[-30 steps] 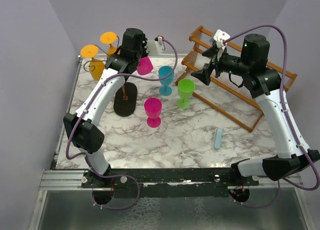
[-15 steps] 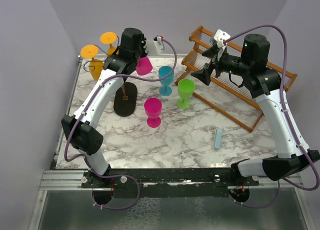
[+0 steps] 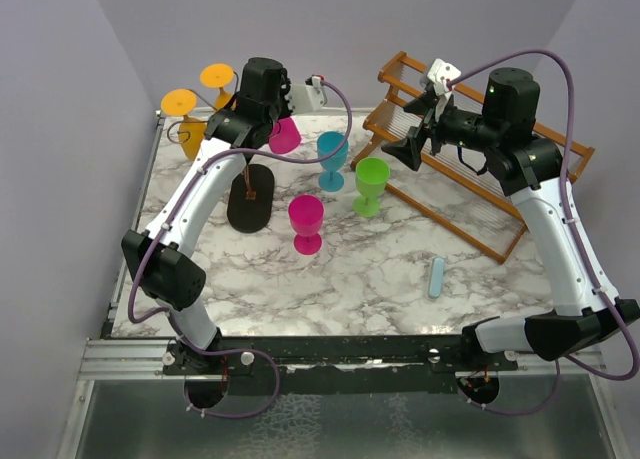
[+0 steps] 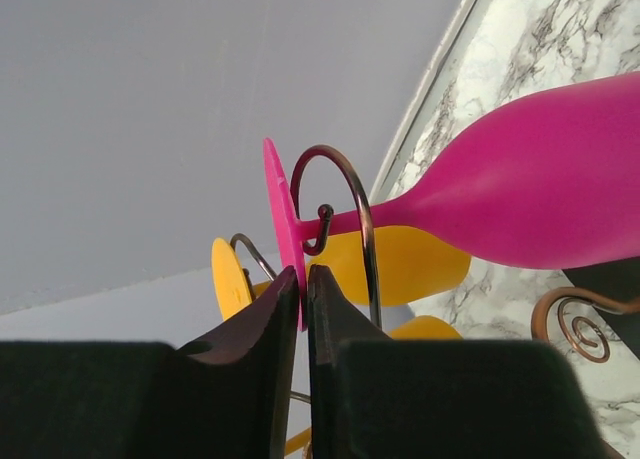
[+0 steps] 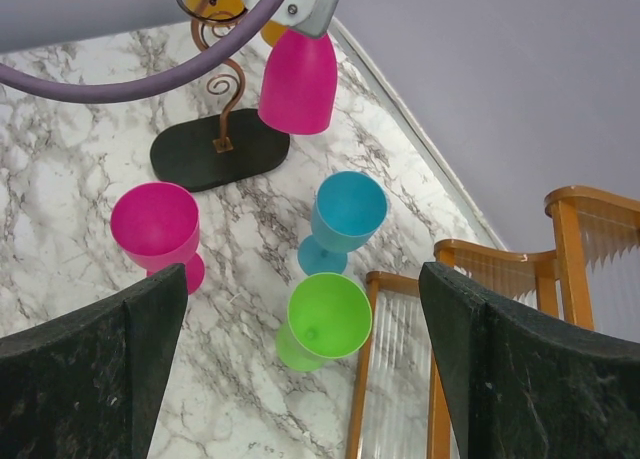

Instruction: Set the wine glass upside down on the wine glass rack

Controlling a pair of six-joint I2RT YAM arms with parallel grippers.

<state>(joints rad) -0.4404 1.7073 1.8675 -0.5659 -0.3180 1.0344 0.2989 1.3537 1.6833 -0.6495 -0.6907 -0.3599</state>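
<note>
Hanging inverted wine glass (image 4: 540, 179), wine glass rack (image 4: 368, 249)

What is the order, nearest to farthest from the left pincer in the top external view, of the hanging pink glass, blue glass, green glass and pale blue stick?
1. Hanging pink glass, at the left pincer.
2. Blue glass, just right.
3. Green glass, mid-table.
4. Pale blue stick, near right.

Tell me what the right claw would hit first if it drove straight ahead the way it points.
Most likely the hanging pink wine glass, which is ahead of the open right claw, though depth is unclear.
</note>
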